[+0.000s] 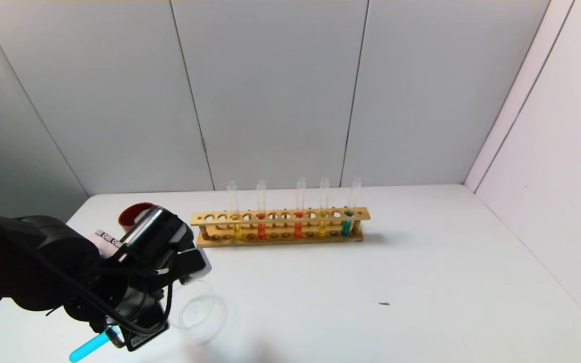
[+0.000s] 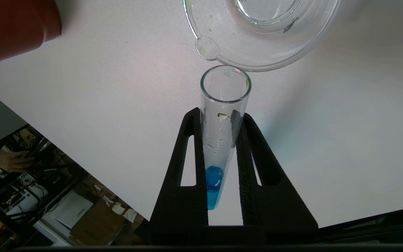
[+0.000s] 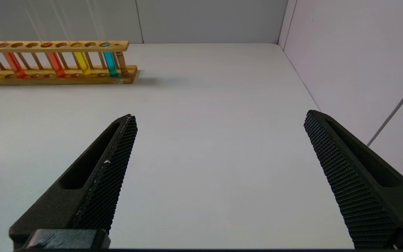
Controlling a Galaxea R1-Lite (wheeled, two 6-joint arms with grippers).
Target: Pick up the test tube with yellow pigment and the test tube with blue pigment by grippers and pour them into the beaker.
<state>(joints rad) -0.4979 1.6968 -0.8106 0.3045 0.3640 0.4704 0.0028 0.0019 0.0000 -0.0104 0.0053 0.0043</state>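
Observation:
My left gripper [image 2: 219, 114] is shut on the test tube with blue pigment [image 2: 219, 140]. It holds the tube tilted at the table's near left, with the tube's open mouth just short of the beaker's [image 2: 257, 42] pouring lip. The blue liquid sits at the tube's round end [image 1: 89, 347]. The clear beaker [image 1: 199, 310] stands beside the left gripper [image 1: 187, 272]. Two test tubes with yellow pigment [image 1: 237, 229] [image 1: 322, 227] stand in the wooden rack [image 1: 280, 237]. My right gripper [image 3: 219, 116] is open and empty over bare table, out of the head view.
The rack also holds two orange-red tubes [image 1: 262, 231] and a second blue tube [image 1: 346, 226]. A dark red cup [image 1: 131, 214] stands behind the left arm. A small dark speck [image 1: 384, 304] lies on the table. Walls close the back and right.

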